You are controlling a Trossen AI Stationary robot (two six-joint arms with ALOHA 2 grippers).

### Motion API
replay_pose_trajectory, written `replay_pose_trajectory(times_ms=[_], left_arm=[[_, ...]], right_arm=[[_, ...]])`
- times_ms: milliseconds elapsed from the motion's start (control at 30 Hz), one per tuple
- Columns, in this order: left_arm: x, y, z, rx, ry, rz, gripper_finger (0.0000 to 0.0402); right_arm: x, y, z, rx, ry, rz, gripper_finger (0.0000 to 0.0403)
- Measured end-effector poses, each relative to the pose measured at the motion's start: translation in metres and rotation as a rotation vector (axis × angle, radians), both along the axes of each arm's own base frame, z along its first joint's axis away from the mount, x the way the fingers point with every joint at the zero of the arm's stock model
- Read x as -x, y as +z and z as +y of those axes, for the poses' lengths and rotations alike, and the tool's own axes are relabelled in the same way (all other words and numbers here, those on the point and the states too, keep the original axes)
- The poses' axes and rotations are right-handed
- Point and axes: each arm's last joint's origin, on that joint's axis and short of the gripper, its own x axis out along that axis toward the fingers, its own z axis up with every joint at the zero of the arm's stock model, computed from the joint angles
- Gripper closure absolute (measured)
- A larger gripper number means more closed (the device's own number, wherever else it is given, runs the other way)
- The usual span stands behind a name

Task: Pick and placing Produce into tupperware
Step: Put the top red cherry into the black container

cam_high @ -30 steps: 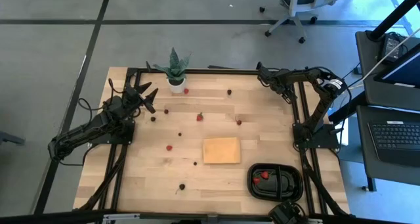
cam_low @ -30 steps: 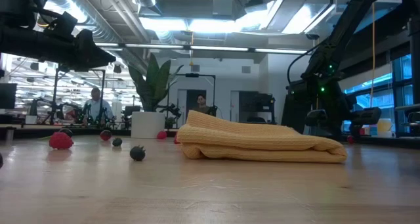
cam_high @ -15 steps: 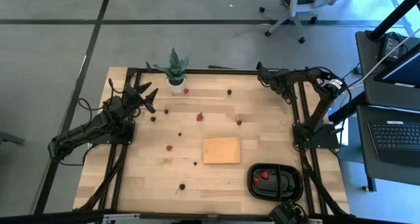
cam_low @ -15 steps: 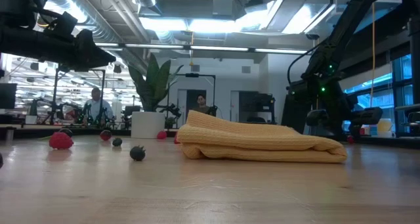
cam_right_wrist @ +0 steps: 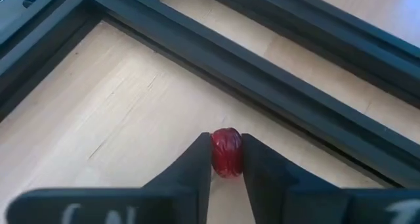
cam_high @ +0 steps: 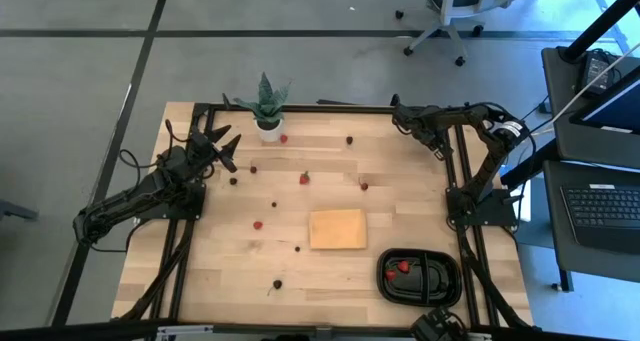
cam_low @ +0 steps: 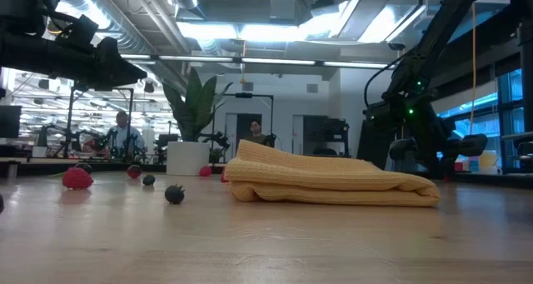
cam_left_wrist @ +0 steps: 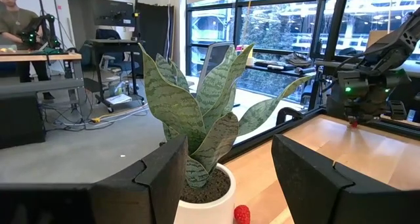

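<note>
Right wrist view: right tool [cam_right_wrist: 226, 159] at the bench's [cam_high: 330, 281] far right corner, beside the black frame rails [cam_right_wrist: 262, 73], fingers [cam_right_wrist: 193, 165] narrowed onto a red berry [cam_right_wrist: 226, 152], pressing both its sides, berry low over the wood. High view: left tool [cam_high: 222, 141] raised at the far left, near the potted plant [cam_high: 266, 108], fingers spread wide, holding nothing. Red and dark berries [cam_high: 258, 224] scattered across the wood between the arms. Tan pad [cam_high: 338, 228] near the middle. Black tray [cam_high: 420, 277] at the near right corner, red pieces in one compartment. Low view: pad [cam_low: 329, 184] folded, berries [cam_low: 77, 178] lying to one side of it, people at desks far behind.
</note>
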Motion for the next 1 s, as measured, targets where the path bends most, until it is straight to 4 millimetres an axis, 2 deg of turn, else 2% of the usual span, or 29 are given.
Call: replay_pose_trajectory(times_ms=[267,433,633,900,1000], left_arm=[[0.0,0.0,0.0,0.001,0.0,0.001,0.0186],[0.0,0.0,0.0,0.0,0.0,0.001,0.0186],[0.0,0.0,0.0,0.0,0.0,0.001,0.0186],[0.0,0.0,0.0,0.0,0.0,0.001,0.0186],[0.0,0.0,0.0,0.0,0.0,0.0,0.0186]], right_arm=[[-0.004,0.0,0.002,-0.002,0.024,-0.008,0.0344],[-0.016,0.008,-0.006,0.019,0.101,-0.038,0.0349],[-0.032,0.022,-0.008,-0.036,0.253,0.006,0.035],[-0.052,0.03,0.007,-0.146,0.557,0.189,0.0351],[-0.057,0.03,0.013,-0.155,0.609,0.207,0.0351]])
